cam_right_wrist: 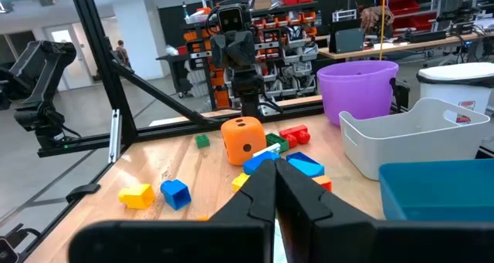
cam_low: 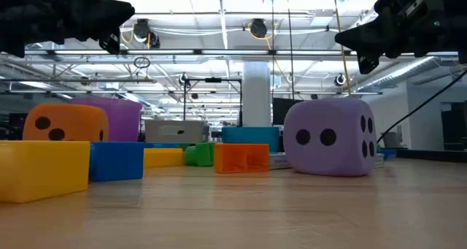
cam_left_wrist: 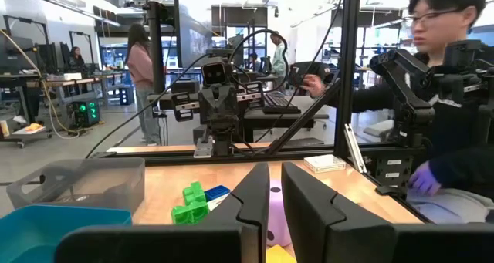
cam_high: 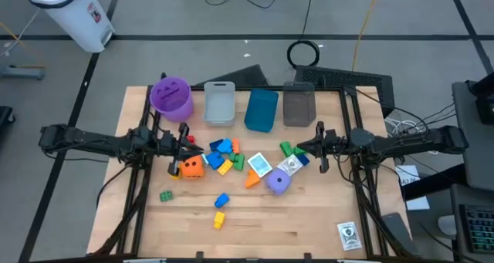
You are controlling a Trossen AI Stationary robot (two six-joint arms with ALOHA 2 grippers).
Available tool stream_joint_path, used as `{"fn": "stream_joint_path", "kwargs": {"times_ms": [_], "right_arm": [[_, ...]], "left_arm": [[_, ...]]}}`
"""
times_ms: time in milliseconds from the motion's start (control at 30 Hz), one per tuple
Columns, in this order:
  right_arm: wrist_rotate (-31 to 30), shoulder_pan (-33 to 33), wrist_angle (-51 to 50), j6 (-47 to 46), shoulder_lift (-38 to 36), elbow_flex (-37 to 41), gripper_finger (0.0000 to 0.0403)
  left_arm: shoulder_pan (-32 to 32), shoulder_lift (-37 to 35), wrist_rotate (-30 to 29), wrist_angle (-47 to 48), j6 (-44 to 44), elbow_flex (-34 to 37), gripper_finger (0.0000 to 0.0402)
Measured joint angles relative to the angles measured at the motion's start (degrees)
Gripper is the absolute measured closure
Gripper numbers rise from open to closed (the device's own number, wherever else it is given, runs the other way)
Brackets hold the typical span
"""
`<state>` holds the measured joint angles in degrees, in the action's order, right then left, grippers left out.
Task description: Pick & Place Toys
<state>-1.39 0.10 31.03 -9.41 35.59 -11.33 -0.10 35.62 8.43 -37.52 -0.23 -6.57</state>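
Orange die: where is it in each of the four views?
High view: orange die left of the brick pile, by the left gripper.
Low view: far left, in front of the purple cup.
Left wrist view: not in it.
Right wrist view: centre, beyond the right gripper.
Shared landmark: the purple cup.

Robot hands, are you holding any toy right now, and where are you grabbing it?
No. The left hand is slightly open and the right hand is shut, both with nothing between the fingers, raised above the toys.

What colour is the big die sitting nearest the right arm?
Purple with black dots; the purple die shows best in the low view.
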Motion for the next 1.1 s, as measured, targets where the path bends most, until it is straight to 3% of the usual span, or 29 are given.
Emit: {"fn": "stream_joint_path", "kwargs": {"times_ms": [1100], "right_arm": [[-0.01,0.0,2.36,-0.48,-0.02,0.0,0.0403]], "left_arm": [[0.02,0.0,0.0,0.0,-0.02,0.0,0.0355]]}}
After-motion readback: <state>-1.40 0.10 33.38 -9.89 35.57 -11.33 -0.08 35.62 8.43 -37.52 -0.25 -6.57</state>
